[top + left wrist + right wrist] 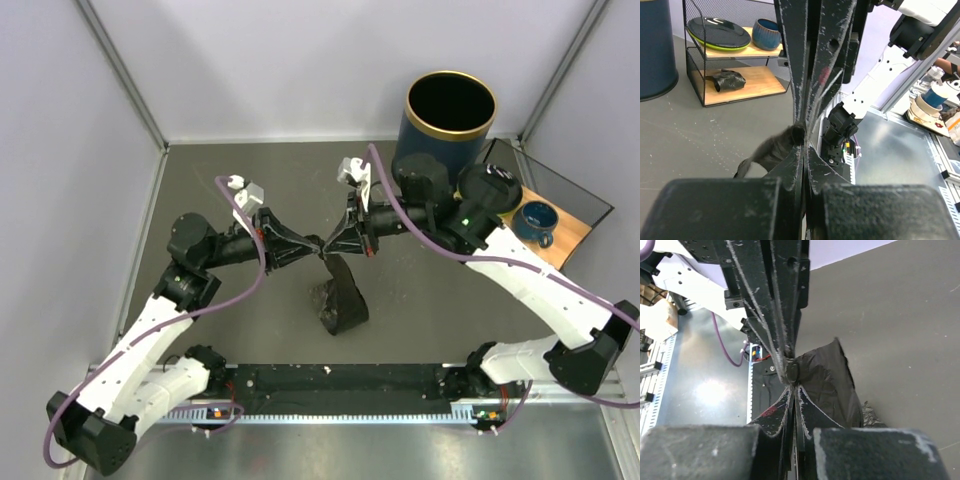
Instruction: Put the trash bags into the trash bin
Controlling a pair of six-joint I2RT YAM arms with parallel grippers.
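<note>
A black crinkly trash bag (340, 297) hangs in mid-table, its lower end resting on the grey table. My left gripper (314, 245) and my right gripper (328, 244) meet tip to tip at the bag's top edge, both shut on it. In the left wrist view the bag (771, 150) hangs just past my closed gripper (804, 145). In the right wrist view it (827, 382) drapes down from my closed gripper (792, 385). The navy trash bin (449, 118) with a gold rim stands upright and open at the back right, apart from both grippers; its wall shows in the left wrist view (655, 50).
A wire and wood shelf (555, 215) stands right of the bin, with a blue mug (537, 220), a black plate (717, 32) and a small dark bundle (727, 80) on it. White walls close in the table.
</note>
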